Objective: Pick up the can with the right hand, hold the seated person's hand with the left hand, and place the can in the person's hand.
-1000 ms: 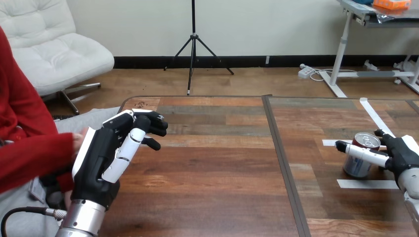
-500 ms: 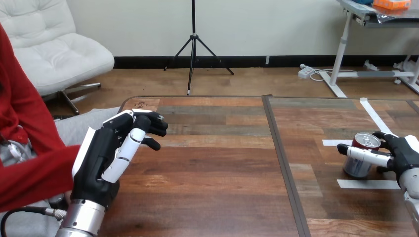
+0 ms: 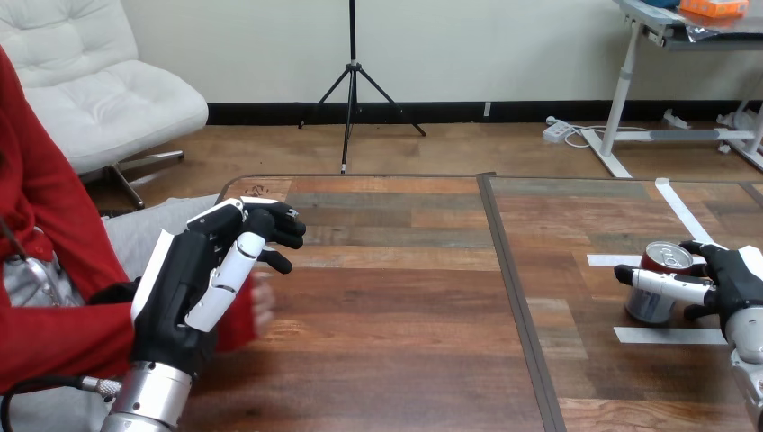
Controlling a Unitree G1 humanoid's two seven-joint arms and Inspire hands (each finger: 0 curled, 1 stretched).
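Fingers of the right hand (image 3: 733, 279) are seen closing round the can (image 3: 650, 306), one white finger laid across its near side and a dark one reaching round its far side, but the can is not yet grasped. The can is stood upright on the table (image 3: 396, 315) at the right, near the right edge, between two strips of white tape (image 3: 670, 335). At the left edge of the table, the left hand (image 3: 184, 288) is held up with its back turned toward the camera; its fingers are loosely bent at the top and nothing is gripped in them. The person's hand (image 3: 262, 301), at the end of a red sleeve (image 3: 63, 333), is seen just to the right of the left hand and partly hidden behind it, low over the table; whether the two are touching cannot be told. The left hand and the can are kept well apart, with a wide stretch of table between them.
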